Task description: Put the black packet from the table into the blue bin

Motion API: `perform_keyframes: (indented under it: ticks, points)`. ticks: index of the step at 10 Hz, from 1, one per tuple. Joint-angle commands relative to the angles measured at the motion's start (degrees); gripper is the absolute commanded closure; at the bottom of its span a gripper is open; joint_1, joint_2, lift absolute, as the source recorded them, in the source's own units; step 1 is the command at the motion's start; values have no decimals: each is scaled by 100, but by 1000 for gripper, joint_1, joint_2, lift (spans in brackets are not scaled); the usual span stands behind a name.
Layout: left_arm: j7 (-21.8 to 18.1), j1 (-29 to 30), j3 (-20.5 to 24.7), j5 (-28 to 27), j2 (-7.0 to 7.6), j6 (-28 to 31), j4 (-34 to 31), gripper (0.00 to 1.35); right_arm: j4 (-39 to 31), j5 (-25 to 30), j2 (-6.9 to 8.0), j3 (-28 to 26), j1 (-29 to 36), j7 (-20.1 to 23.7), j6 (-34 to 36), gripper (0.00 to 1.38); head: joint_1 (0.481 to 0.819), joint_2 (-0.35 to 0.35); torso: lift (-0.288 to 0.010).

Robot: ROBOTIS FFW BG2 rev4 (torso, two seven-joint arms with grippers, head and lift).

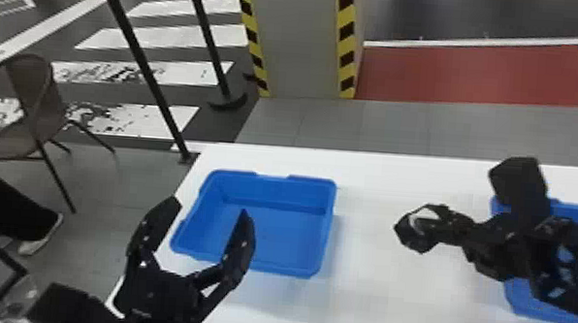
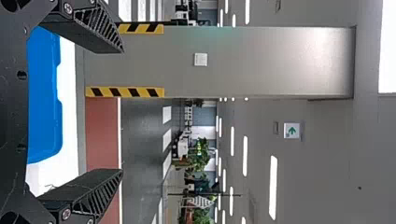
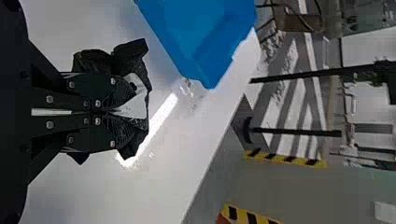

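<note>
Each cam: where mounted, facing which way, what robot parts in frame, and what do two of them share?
Head: on the head, forward and down at the table; both arms.
Left wrist: past the left gripper's open fingers, outward to the pillar.
Right wrist: across the table; right gripper on the black packet.
Head and right wrist share packet, pillar and left blue bin.

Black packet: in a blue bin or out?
Out: the black packet is pinched in the right gripper, over the white table between the two blue bins in the head view.
</note>
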Motion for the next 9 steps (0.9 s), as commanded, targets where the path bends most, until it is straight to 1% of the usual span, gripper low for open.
perform_keyframes:
  ticks: [1,2,3,4,5,6,7,8,9]
  points:
    - [0,-4,-9,-11,0,4,-1,114,-772,261,63,-845,483,-27,6,1138,695,271,-110]
    - [-9,-4,-9,-11,-9,4,-1,114,-885,559,89,-1428,708,-71,161,1138,695,229,-110]
    - [-9,-4,-9,-11,-9,18,-1,114,-913,787,142,-1896,877,-132,259,1134,695,161,-110]
    - [0,-4,-9,-11,-9,18,-1,114,-674,856,151,-2170,863,-167,259,1032,695,77,-110]
    - [0,-4,-21,-22,0,32,-1,114,-519,1084,89,-2216,750,-114,245,590,695,11,-110]
    - [0,-18,-21,-22,-9,32,-1,114,-463,1073,80,-2262,736,-62,105,148,695,-28,-110]
    - [-9,-18,-21,-22,-9,32,-1,114,-533,878,98,-2330,891,-62,-163,32,695,-39,-110]
    - [-9,-18,-21,-22,0,18,-1,114,-786,776,177,-2467,1200,-79,-542,124,695,-46,-110]
    - [-9,-18,-21,-34,-9,4,-1,113,-1166,479,238,-2536,1679,-220,-1147,151,695,-41,-110]
